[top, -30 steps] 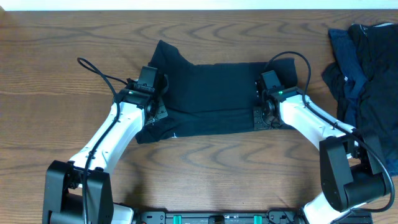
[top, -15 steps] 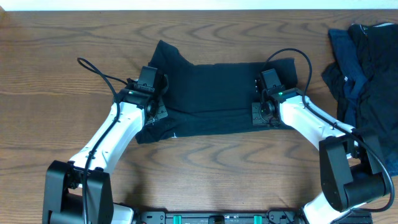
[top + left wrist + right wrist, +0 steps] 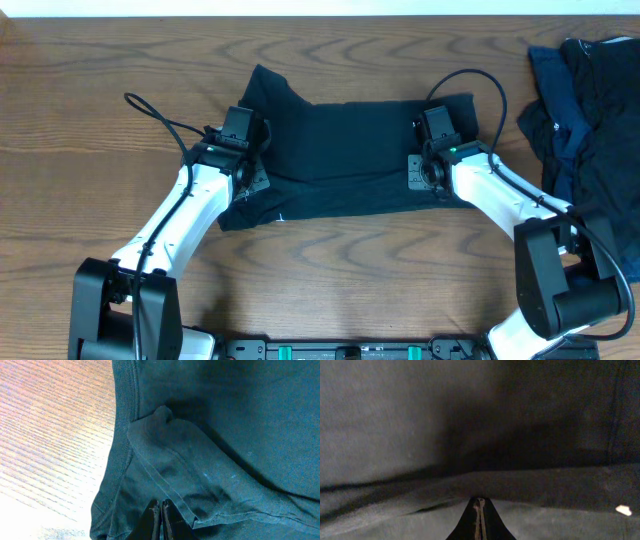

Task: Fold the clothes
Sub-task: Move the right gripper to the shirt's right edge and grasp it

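Two arms reach from the near edge of the table (image 3: pixel 100 80) to a dark navy T-shirt (image 3: pixel 340 150) spread flat mid-table, toward the far edge. The left gripper (image 3: pixel 160 516) is closed and empty above the shirt's left side. The right gripper (image 3: pixel 479 512) nips fabric at its right side. More dark clothes (image 3: pixel 590 100) lie heaped in the far right corner.

Closed fingers (image 3: pixel 154 522) pinch the dark T-shirt (image 3: pixel 225 435) on a wooden table (image 3: pixel 50 435).
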{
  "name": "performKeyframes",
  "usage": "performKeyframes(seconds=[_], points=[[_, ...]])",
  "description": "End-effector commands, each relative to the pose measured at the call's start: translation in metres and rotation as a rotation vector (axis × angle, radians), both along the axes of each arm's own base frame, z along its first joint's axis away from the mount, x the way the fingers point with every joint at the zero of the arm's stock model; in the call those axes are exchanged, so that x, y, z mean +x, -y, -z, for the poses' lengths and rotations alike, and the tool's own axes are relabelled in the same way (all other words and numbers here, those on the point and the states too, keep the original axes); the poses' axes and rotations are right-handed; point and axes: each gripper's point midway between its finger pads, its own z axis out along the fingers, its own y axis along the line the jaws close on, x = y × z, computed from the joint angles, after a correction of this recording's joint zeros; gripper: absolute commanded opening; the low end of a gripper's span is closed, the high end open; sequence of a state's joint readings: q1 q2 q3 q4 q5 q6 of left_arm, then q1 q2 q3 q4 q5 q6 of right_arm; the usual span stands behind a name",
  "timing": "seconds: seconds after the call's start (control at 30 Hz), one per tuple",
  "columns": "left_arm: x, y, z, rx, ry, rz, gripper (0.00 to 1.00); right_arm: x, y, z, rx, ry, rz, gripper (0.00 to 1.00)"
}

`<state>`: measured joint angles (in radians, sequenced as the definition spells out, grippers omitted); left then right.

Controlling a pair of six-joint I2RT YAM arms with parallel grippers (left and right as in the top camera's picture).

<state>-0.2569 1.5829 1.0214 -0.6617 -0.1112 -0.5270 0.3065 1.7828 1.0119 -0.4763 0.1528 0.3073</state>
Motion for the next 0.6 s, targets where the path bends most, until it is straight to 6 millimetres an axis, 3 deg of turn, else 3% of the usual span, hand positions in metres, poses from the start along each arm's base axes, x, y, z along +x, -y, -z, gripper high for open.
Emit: performKeyframes(seconds=[0.0, 0.13, 0.57], points=[[-0.001, -0.002, -0.002, -0.001, 0.004, -0.011, 0.06, 0.002, 0.006, 0.012, -0.018, -0.006, 0.026, 0.01], [-0.001, -0.002, -0.002, 0.0, 0.004, -0.011, 0.06, 0.015, 0.006, 0.016, -0.027, 0.04, 0.034, 0.02], [-0.002, -0.003, -0.002, 0.002, 0.002, -0.011, 0.06, 0.055, 0.007, -0.007, -0.031, 0.216, 0.038, 0.09]])
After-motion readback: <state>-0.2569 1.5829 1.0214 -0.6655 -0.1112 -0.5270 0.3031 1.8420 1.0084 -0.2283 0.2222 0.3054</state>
